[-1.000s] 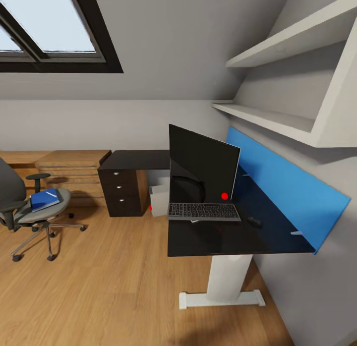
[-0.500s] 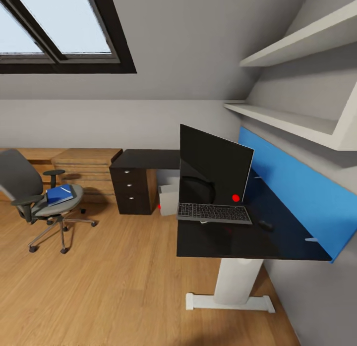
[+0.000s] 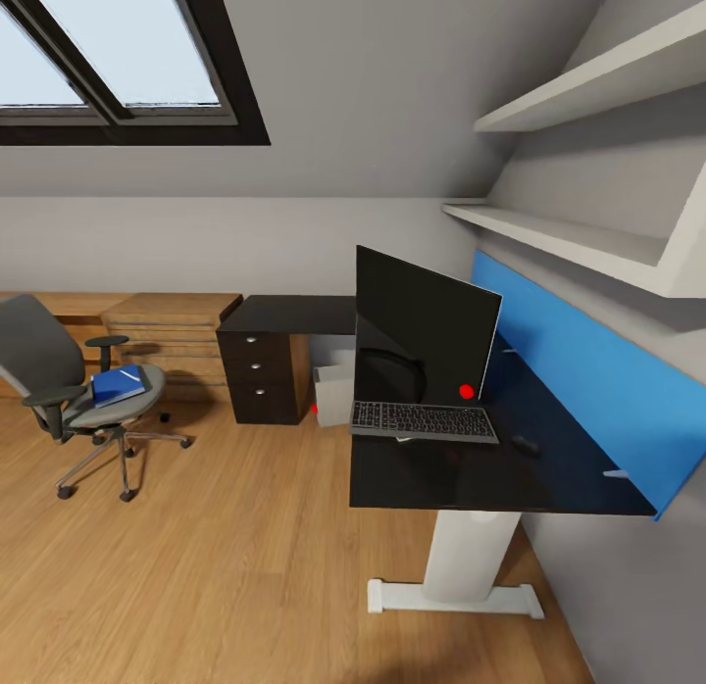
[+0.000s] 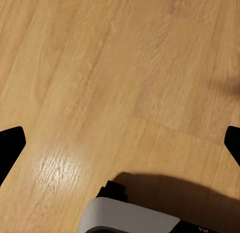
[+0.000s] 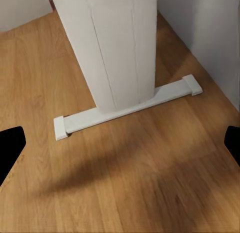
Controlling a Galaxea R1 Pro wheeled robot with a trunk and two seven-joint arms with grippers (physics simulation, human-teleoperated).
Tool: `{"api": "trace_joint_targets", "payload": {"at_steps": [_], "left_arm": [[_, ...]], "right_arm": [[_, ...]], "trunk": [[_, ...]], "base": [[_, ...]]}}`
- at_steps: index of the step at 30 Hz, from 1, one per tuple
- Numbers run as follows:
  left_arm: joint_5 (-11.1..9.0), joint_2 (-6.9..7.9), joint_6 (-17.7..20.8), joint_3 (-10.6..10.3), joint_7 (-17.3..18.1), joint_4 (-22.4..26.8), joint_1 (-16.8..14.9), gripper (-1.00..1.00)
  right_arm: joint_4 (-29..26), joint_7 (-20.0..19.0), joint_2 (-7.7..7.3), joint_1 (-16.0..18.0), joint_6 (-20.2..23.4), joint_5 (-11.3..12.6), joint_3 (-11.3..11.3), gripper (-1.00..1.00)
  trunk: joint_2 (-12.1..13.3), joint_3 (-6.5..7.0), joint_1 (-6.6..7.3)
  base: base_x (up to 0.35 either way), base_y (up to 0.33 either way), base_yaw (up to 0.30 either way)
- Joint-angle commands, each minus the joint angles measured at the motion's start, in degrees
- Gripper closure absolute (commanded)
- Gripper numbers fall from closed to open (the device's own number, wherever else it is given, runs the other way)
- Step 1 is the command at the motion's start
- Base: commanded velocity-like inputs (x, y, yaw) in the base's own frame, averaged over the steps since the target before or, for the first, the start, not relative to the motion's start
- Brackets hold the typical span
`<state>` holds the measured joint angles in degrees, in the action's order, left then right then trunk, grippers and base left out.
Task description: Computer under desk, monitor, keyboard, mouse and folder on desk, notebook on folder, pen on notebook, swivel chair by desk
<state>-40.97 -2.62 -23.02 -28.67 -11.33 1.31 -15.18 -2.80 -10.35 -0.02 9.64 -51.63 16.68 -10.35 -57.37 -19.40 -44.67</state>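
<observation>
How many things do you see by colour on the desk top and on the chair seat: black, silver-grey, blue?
Black: 2, monitor and mouse
Silver-grey: 1, keyboard
Blue: 1, folder on the swivel chair
Total: 4

Attic room, sloped grey ceiling. Skylight window (image 3: pixel 108 62) with dark frame set in the slope, upper left of the head view; pale sky through the panes.

Landmark: blue wall panel (image 3: pixel 598 390), a long strip along the right-hand wall.
- Two white shelves (image 3: pixel 579 238) fixed to the same wall, above the panel, one over the other.
- Light-wood drawer chest (image 3: pixel 172 336) against the far wall, well left of the panel's far end; more low light-wood furniture beyond it toward the left edge.
- Wood plank floor (image 3: pixel 216 557) below and left of the panel, warm tan, glossy sheen in the left wrist view (image 4: pixel 100 83).
</observation>
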Motion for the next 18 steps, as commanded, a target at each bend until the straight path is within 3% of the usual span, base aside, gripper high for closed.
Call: {"api": "trace_joint_targets", "payload": {"at_steps": [1,4,7,9,10,12,13,15,17,18], "left_arm": [[0.0,-0.05,-0.2,-0.5,-0.4,0.0,0.0,-1.00],[0.1,-0.08,-0.3,-0.6,-0.3,0.0,0.0,-1.00],[0.2,-0.10,-0.5,-0.6,-0.3,0.0,0.0,-1.00],[0.2,-0.10,-0.6,-0.6,-0.3,0.0,0.0,-1.00],[0.2,-0.10,-0.6,-0.6,-0.2,0.0,0.0,-1.00],[0.3,-0.09,-0.6,-0.6,-0.2,0.0,0.0,-1.00],[0.3,-0.09,-0.6,-0.7,-0.2,0.0,0.0,-1.00],[0.3,-0.08,-0.6,-0.8,-0.3,0.0,0.0,-1.00],[0.2,-0.01,-0.6,-0.8,-0.3,0.1,0.0,-1.00],[0.1,0.01,-0.5,-0.7,-0.3,0.1,0.0,-1.00]], "right_arm": [[-3.1,-0.5,-0.09,0.1,0.0,0.4,-0.5,-1.00],[-13.0,0.8,-0.09,0.2,2.0,0.4,-0.6,-1.00],[-23.4,4.5,0.04,0.7,8.0,0.2,-0.6,-1.00],[-27.2,6.5,0.07,1.5,11.7,0.0,-0.5,-1.00],[-30.5,8.6,0.08,3.0,15.9,-0.4,-0.5,-1.00],[-36.0,13.8,0.02,10.1,29.3,-3.2,-0.5,-1.00],[-36.7,14.8,-0.01,13.0,33.4,-4.0,-0.5,-1.00],[-37.0,15.6,-0.03,16.0,37.3,-4.6,-0.4,-1.00],[-36.4,16.5,-0.04,21.9,44.7,-5.2,-0.4,-1.00],[-35.9,16.7,-0.01,23.3,46.3,-5.3,-0.4,-1.00]], "trunk": [[0.0,-0.07,0.00],[0.0,-0.07,0.00],[0.0,-0.07,0.00],[0.0,-0.07,0.00],[0.0,-0.07,0.00],[0.0,-0.07,0.00],[0.0,-0.07,0.00],[0.0,-0.07,0.00],[0.0,-0.07,0.00],[0.0,-0.07,0.00]], "base": [[0.000,0.000,0.000],[0.000,0.000,0.000],[0.000,0.000,0.000],[0.000,0.000,0.000],[0.000,0.000,0.000],[0.000,0.000,0.000],[0.000,0.000,0.000],[0.000,0.000,0.000],[0.000,0.000,0.000],[0.000,0.000,0.000]]}}
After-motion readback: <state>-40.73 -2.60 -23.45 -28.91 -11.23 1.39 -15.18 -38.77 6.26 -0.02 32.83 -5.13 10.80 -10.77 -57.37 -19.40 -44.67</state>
